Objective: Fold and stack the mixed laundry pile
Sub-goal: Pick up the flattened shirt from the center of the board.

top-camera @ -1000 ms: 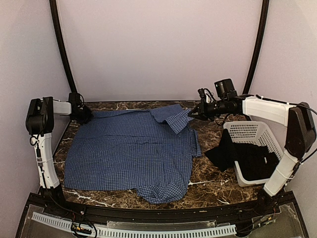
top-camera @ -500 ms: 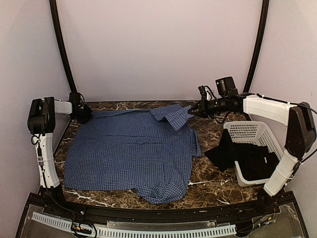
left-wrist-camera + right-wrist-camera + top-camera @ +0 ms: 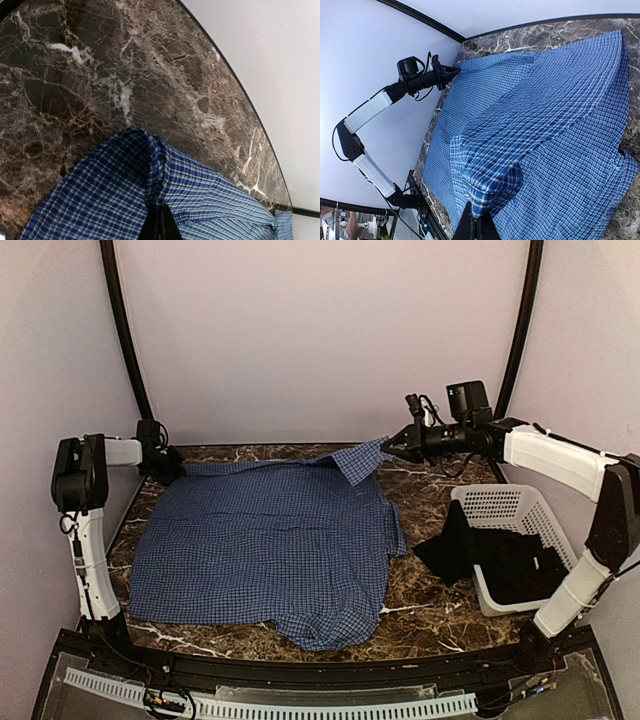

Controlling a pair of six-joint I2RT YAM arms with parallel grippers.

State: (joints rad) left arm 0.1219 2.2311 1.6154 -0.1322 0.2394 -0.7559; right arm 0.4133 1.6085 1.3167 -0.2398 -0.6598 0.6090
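Observation:
The blue-and-white checked shirt (image 3: 265,540) lies spread over the dark marble table (image 3: 430,605). My left gripper (image 3: 178,466) is shut on the shirt's far left corner (image 3: 150,165), pinching a ridge of cloth at the table's back edge. My right gripper (image 3: 388,446) is shut on the shirt's far right corner (image 3: 490,195) and holds it lifted off the table, the cloth sloping down from it. The black garment (image 3: 495,555) hangs half out of the white perforated basket (image 3: 510,505) at the right.
The basket stands under my right arm near the right wall. Black curved rails (image 3: 122,330) rise along the back wall on both sides. The table's back edge (image 3: 235,80) runs just beyond the left gripper.
The left gripper has shut on the shirt's far left corner. The right gripper has risen, lifting the folded-over flap higher.

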